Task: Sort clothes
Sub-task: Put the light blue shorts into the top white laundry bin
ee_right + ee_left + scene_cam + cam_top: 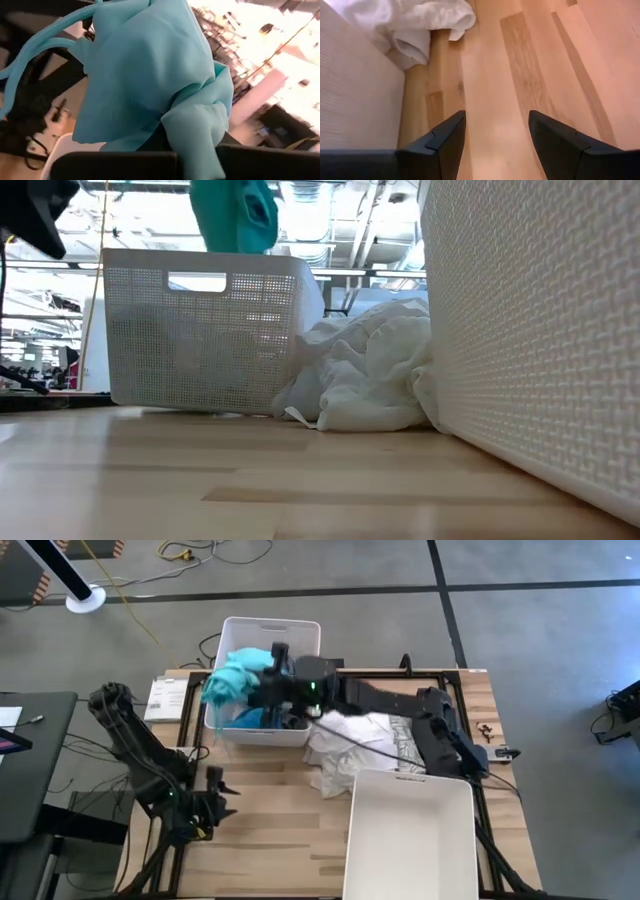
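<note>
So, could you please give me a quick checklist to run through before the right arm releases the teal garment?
1. Right gripper shut on the teal garment: ok.
2. Garment above the far bin: ok.
3. Garment clear of the bin's rim: cannot tell; part drapes over the left wall.
4. Left gripper open, empty, away near the table's front-left: ok.
5. White clothes out of the way: ok.

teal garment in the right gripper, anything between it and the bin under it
Nothing visible does. The right gripper, shut on the teal garment, holds it above the open-topped far bin; in the low view the cloth hangs down to the rim line. The left gripper waits open, far off.
</note>
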You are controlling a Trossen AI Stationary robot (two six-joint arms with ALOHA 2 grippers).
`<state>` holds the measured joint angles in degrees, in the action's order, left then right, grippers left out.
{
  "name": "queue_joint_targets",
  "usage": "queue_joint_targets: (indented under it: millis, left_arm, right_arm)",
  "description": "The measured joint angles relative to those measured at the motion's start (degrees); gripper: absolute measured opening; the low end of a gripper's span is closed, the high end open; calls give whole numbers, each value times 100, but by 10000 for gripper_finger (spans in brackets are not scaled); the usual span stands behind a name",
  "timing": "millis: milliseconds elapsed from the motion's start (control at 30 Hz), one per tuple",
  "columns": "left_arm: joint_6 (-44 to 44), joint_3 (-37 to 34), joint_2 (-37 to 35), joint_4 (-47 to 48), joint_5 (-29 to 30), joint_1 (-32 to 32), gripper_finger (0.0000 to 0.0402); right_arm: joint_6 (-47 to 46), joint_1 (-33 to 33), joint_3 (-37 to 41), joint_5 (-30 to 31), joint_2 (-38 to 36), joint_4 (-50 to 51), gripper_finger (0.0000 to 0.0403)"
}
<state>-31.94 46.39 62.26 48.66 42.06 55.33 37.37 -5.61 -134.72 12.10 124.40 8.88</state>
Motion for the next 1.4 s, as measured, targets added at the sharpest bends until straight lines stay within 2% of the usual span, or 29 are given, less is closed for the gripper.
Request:
queue_joint_targets:
  millis: [200, 500, 600, 667, 933, 1200, 1400]
  left_arm:
    - [152, -558, 0, -996, 20, 0, 212]
    - [986, -1263, 2, -3022, 149, -37, 212]
    - [1122, -1373, 7, -3440, 173, -39, 213]
    - [1131, -1403, 2, -3530, 181, -39, 213]
    - [1070, -1408, 7, -3623, 208, -41, 213]
    - [1007, -1408, 9, -3658, 254, -48, 213]
    - [934, -1408, 9, -3630, 251, -48, 213]
  right_arm:
    - [-1187, -675, 1, -952, 50, 349, 21]
    - [-2413, -1251, 107, -2073, 405, 698, 22]
    - [-2621, -1302, 96, -2137, 612, 691, 22]
    - [-2687, -1348, 107, -2136, 675, 1025, 22]
    - [-2889, -1394, 96, -2154, 1176, 1366, 24]
    - [-3315, -1492, 92, -2165, 1633, 1406, 45]
    - [-3406, -1505, 92, -2175, 1646, 1575, 57]
